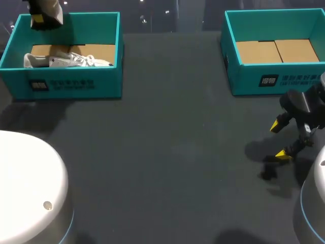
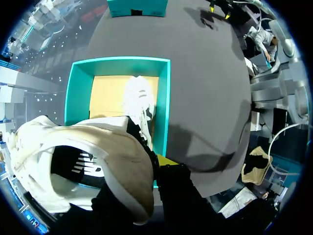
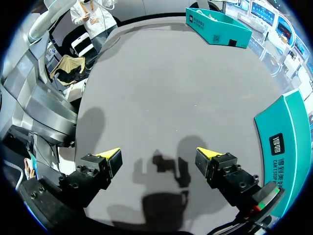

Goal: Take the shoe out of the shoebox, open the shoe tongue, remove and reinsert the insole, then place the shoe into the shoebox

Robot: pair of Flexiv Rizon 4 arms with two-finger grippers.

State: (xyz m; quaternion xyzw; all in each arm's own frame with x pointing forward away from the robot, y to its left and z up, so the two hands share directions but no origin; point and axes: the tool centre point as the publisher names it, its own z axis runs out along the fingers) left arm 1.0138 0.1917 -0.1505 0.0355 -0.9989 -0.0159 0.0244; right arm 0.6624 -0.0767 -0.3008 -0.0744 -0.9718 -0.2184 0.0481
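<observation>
My left gripper [image 1: 44, 14] hangs above the far left corner of the left teal shoebox [image 1: 71, 84], shut on a white shoe [image 2: 83, 166]. That shoe fills the left wrist view close up, its opening turned to the camera, and one yellow fingertip [image 2: 166, 160] shows beside it. A second white shoe [image 1: 68, 61] lies on its side inside the left shoebox, and the left wrist view shows this second shoe [image 2: 139, 103] straight below. My right gripper [image 1: 281, 140] stands open and empty over the bare table at the right; in its own wrist view the right gripper [image 3: 159, 159] holds nothing.
A second teal shoebox [image 1: 277, 81] stands at the far right with only its cardboard floor inside, close beside my right gripper. The dark table [image 1: 172, 152] stretches between the two boxes. White arm bases sit at the near left and near right corners.
</observation>
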